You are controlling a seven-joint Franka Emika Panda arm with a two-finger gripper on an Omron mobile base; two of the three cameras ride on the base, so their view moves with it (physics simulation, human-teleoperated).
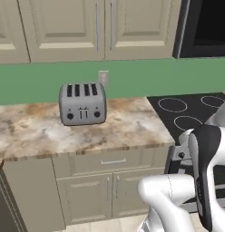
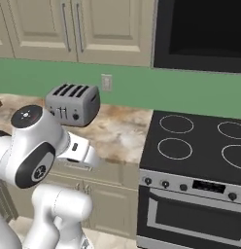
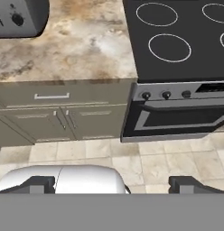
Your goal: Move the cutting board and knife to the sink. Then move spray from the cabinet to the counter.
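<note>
- The pincer (image 3: pixel 112 184) hangs well above the floor, out in front of the lower cupboards and the oven. Its two dark tips stand wide apart with nothing between them, so it carries nothing.
- The arm (image 2: pixel 35 155) is folded close to its base. That looks like a travelling pose rather than a reach, since nothing graspable lies near the hand.
- The desk (image 1: pixel 37 131) is the marbled stone top; in the left base view it runs from the left edge up to the stove. The spray is to end up on it, and there is bare room on it for that.
- A grey four-slot toaster (image 1: pixel 82 103) sits on the desk toward the wall, below a wall socket (image 1: pixel 103 77), likely so that it can be plugged in.
- The black stovetop (image 2: pixel 200 141) lies just beside the desk, with the oven door (image 3: pixel 172 118) under it.
- The wall cabinet (image 1: pixel 73 27) hangs over the desk with its doors shut, so whether the spray stands inside cannot be told.
- No board, knife or sink can be made out here. My judgement is that the base must drive on to find them, and that no part of the task looks done.
</note>
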